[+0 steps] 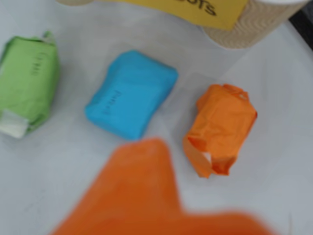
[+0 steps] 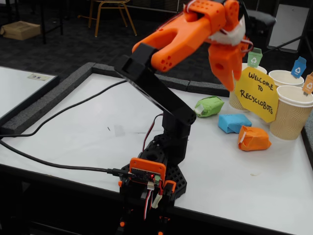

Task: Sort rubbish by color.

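- The end effector (image 2: 226, 73) hangs in the air above the white bench (image 2: 88, 127), its orange fingers pointing down and holding nothing; whether they are spread or pressed together cannot be told from either view.
- In the wrist view a blurred orange finger (image 1: 142, 191) fills the lower middle of the picture.
- The blue lump (image 2: 234, 122) serves as landmark: it lies on the bench in the middle of a row of three.
- The green lump (image 2: 210, 105) lies near the blue lump, to its left in both views (image 1: 27, 85), not touching it.
- The orange lump (image 2: 253, 139) lies just beside the blue lump (image 1: 132, 93), to its right in both views (image 1: 220, 128), with a narrow strip of bench between them.
- A yellow sign (image 2: 256, 94) reading "WELCOME TO RECYCLOBOTS" stands behind the blue lump in the fixed view.
- Three ribbed paper cups stand behind the row, tagged green (image 2: 254, 58), blue (image 2: 299, 67) and orange (image 2: 308, 84).
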Controlling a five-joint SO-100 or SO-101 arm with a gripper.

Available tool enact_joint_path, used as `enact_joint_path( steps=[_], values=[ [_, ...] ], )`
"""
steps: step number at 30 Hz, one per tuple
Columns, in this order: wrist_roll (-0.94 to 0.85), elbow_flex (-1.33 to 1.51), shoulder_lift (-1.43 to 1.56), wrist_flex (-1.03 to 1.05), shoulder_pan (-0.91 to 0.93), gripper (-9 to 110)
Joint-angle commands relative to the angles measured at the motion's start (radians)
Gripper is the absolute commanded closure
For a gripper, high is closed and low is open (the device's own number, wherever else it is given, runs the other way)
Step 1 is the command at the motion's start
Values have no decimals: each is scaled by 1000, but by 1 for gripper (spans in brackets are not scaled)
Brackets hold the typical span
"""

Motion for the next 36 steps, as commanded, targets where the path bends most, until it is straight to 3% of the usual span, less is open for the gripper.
enact_joint_path(
  steps=[1, 9, 15, 36],
  values=[
    [-230, -12, 3, -31, 52, 93],
    [-698, -31, -20, -5, 150, 93],
    [-922, -48, -146, -40, 245, 92],
    [-928, -100, -563, -399, 293, 84]
  ],
)
